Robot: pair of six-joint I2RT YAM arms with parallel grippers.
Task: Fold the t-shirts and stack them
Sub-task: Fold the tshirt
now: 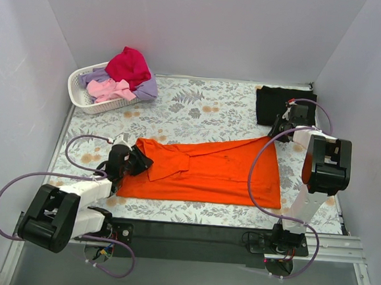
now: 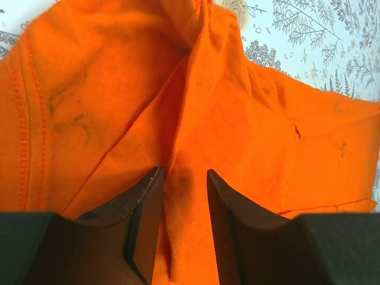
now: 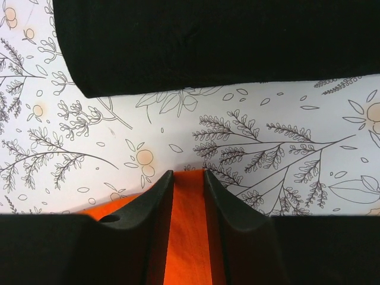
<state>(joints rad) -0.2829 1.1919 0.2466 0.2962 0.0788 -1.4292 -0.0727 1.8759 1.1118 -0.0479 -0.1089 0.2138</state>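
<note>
The bright orange t-shirt [image 1: 208,173] lies spread across the middle of the table, its left end folded over. My left gripper [image 1: 138,159] rests on that left end. In the left wrist view it [image 2: 185,172] is open, its fingers set either side of a raised ridge of orange cloth [image 2: 237,119]. My right gripper [image 1: 275,133] is at the shirt's far right corner. In the right wrist view it [image 3: 188,172] is closing on a strip of the orange cloth [image 3: 189,237]. The black t-shirt [image 1: 284,104] lies folded at the back right, just beyond it [image 3: 208,41].
A white slotted basket [image 1: 82,97] stands at the back left with the magenta [image 1: 129,65], pink [image 1: 109,90] and lavender [image 1: 147,87] shirts heaped in it. The grey floral table cloth [image 1: 206,111] covers the table. Grey walls close in on three sides.
</note>
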